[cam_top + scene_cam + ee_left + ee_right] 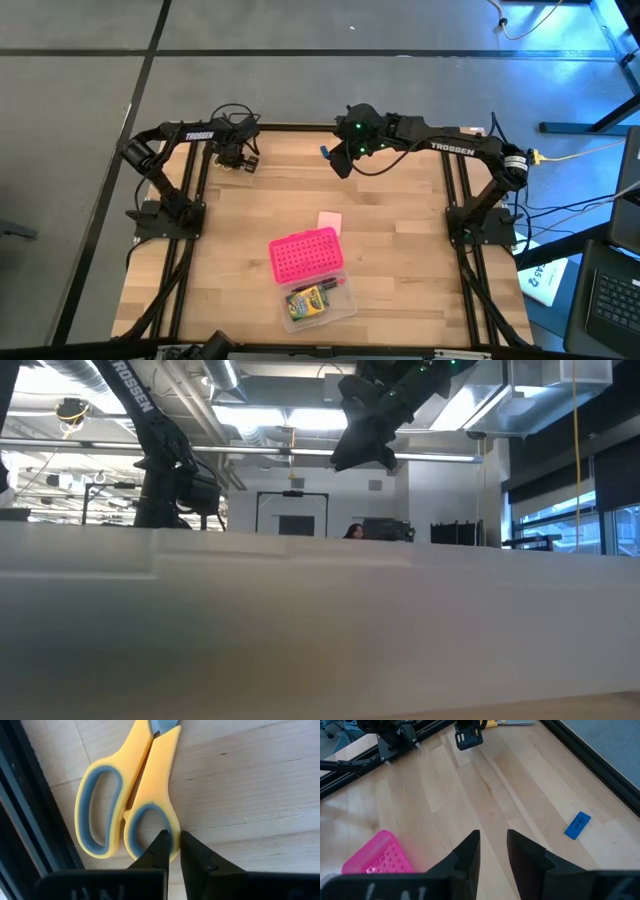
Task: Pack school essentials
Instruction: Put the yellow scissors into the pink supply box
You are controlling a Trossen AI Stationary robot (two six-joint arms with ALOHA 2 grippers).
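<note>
The scissors point(127, 805) lie flat on the counter point(400, 240) at its far left corner, just beside the dark frame rail point(25, 820), handles toward the left gripper point(173, 851). That gripper is down at the counter, and its fingers point(156, 851) are clamped on the rim of the nearer yellow handle loop, one tip inside the grey-lined opening and one outside it. The bite is narrow and sits at the very end of the handle.

The step in hand is judged to be the pickup of the scissors. For it to be done well, the hold should be confirmed before any lift, since so small a purchase on a curved rim could let the scissors pivot or slip. The lift is best made slow and straight up, so that the blades are not dragged along the wood or swung against the rail. The long body can be expected to hang down from the held loop, so extra clearance should be allowed on the way over.

The pink box point(305, 257) lies near the front middle of the counter, with the crayon box point(312, 298) already in its clear half and a pink pad point(329, 221) just behind it. The right gripper point(493, 851) is held above the far middle of the counter, fingers slightly apart and empty, with the blue piece point(577, 825) on the wood below it.
</note>
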